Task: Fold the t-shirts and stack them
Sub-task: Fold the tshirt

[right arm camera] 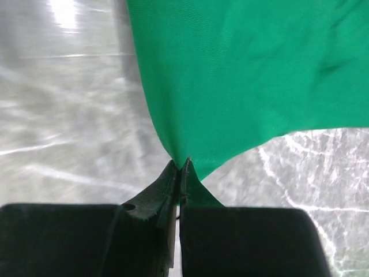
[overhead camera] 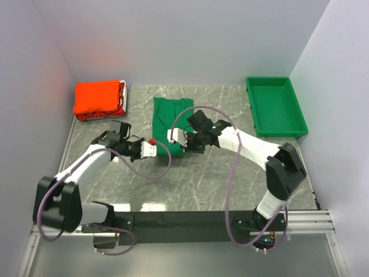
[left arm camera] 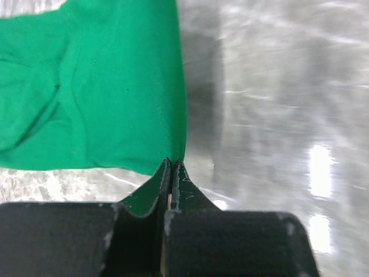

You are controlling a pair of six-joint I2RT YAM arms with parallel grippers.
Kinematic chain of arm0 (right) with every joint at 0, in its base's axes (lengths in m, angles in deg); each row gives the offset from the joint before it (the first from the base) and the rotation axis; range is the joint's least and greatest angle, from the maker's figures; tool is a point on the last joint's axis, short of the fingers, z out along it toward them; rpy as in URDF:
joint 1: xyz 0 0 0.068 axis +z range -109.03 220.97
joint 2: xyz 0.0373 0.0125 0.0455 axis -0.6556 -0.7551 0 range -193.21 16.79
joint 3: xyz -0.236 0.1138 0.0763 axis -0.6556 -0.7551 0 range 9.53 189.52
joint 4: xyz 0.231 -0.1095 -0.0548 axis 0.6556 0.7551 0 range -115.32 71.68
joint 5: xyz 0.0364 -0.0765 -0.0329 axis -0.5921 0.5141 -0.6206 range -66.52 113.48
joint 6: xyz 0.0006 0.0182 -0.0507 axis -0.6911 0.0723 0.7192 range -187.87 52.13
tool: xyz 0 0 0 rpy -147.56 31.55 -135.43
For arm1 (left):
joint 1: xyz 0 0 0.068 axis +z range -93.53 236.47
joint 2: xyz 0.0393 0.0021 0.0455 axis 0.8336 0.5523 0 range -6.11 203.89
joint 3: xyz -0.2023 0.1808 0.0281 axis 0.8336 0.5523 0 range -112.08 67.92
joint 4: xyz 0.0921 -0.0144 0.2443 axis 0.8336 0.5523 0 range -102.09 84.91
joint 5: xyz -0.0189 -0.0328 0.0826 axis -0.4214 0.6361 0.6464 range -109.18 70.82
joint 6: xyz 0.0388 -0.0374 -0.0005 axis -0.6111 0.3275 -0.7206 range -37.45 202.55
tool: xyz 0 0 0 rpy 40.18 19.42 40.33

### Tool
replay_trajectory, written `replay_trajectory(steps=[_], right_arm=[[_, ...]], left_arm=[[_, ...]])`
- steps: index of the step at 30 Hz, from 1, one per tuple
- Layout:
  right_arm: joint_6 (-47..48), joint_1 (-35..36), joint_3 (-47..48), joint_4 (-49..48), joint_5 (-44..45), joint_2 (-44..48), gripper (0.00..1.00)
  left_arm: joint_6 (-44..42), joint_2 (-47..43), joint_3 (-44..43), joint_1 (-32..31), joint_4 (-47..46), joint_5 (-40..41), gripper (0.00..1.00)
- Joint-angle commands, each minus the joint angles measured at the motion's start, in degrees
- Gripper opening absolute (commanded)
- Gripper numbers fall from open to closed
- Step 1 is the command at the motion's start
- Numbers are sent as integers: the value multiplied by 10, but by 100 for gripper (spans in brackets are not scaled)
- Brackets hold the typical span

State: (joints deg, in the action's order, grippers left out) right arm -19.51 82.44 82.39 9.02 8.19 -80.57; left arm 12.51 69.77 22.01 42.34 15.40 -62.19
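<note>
Green t-shirt (overhead camera: 170, 115), on marble table (overhead camera: 202, 184), near corners pinched in both jaws

Bright overhead light glares off the polished table (left arm camera: 317, 167); wrist views are soft, the top view sharp.

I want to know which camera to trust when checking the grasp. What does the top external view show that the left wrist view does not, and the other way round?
Only the top external view: the pile of orange-red t-shirts at the far left, the green tray at the far right, and the right gripper. Only the left wrist view: the pinch itself, with the left gripper shut on a corner of the cloth. Both: the green t-shirt lying on the marbled table.
</note>
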Motion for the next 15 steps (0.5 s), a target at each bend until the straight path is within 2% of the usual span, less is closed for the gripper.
replay_trajectory(steps=[1,9,11,15], right_arm=[[-16,15,-13,81,-33,79,0],[-8,76,-74,157,-78,217,0],[-6,88,-93,162,-83,257,0],[-19,85,-87,162,-77,277,0]], left_arm=[[-46,-77,17,-4,115,-58,1],[-83,-227,23,-20,308,-118,1],[-63,-259,6,-20,329,-132,1],[2,-272,-35,-20,339,-145,1]])
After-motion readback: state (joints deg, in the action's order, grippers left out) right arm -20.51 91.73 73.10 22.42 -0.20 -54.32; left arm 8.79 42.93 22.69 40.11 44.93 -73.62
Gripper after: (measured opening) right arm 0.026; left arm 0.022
